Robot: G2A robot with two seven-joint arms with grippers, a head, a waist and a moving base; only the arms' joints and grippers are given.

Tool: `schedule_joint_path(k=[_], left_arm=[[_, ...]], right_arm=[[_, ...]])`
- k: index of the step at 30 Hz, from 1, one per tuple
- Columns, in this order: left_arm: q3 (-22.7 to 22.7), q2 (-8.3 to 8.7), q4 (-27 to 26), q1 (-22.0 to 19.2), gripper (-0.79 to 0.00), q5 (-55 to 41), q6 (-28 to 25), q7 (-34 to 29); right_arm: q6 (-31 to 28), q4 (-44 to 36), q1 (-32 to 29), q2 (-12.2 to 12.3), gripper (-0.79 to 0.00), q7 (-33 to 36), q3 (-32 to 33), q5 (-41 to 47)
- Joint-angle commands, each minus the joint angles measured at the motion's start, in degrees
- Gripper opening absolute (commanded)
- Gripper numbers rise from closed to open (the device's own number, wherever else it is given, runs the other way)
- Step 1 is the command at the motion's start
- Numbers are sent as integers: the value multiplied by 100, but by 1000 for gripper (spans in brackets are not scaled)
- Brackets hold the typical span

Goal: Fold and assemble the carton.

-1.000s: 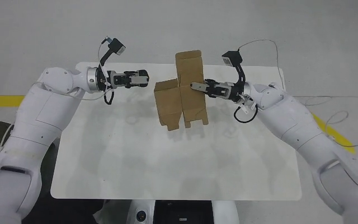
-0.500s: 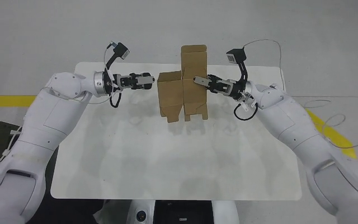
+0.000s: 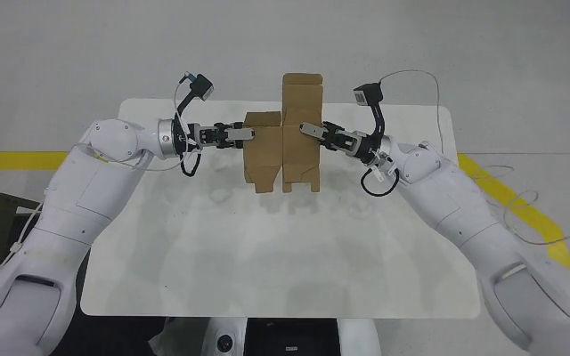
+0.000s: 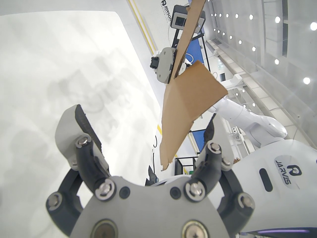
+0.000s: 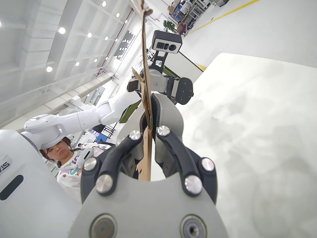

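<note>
A flat brown carton (image 3: 267,160) hangs upright above the far middle of the white table (image 3: 267,267). My right gripper (image 3: 305,130) is shut on its middle panel; in the right wrist view the cardboard (image 5: 144,50) runs edge-on between the closed fingers (image 5: 163,115). My left gripper (image 3: 248,133) stands open at the carton's left edge. In the left wrist view a side flap (image 4: 188,100) reaches down between the spread fingertips (image 4: 81,122) without touching either. The left gripper (image 5: 158,85) also appears beyond the carton in the right wrist view.
The table top (image 4: 62,75) lies bare below both arms, with its far edge (image 3: 223,101) close behind the carton. A thin cable (image 3: 419,69) loops above the right arm. A yellow floor line (image 3: 22,160) runs past the table's left side.
The left gripper has moved right until it reaches the carton's left edge. The right gripper has carried the carton slightly left and toward the far edge, and it hangs straighter.
</note>
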Motion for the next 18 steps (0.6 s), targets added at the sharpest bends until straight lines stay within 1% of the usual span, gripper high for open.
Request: schedule_joint_path(k=[1,3,6,7,10,11,13,14,18], left_arm=[[-18,-2,-59,35,0,27,17,-26],[-37,-3,-134,78,0,55,34,-61],[-71,-2,-243,143,-292,101,68,-115],[-85,-1,-274,163,-419,111,82,-130],[-132,2,-333,217,-631,131,116,-181],[-146,4,-349,230,-677,147,125,-210],[-175,7,-370,263,-742,154,147,-276],[-191,9,-380,278,-757,162,152,-310],[-246,15,-414,335,-785,207,172,-402]], right_arm=[[58,-5,-14,-27,-785,-92,34,-121],[98,-10,-38,-57,-785,-208,80,-242],[145,-25,-66,-99,-785,-345,147,-419],[163,-26,-79,-113,-785,-383,169,-462],[210,-15,-115,-147,-785,-508,248,-593],[220,-10,-127,-156,-785,-552,280,-635],[235,0,-154,-170,-785,-628,345,-721],[239,-2,-167,-175,-785,-658,379,-760],[276,-16,-230,-190,-785,-758,514,-914]])
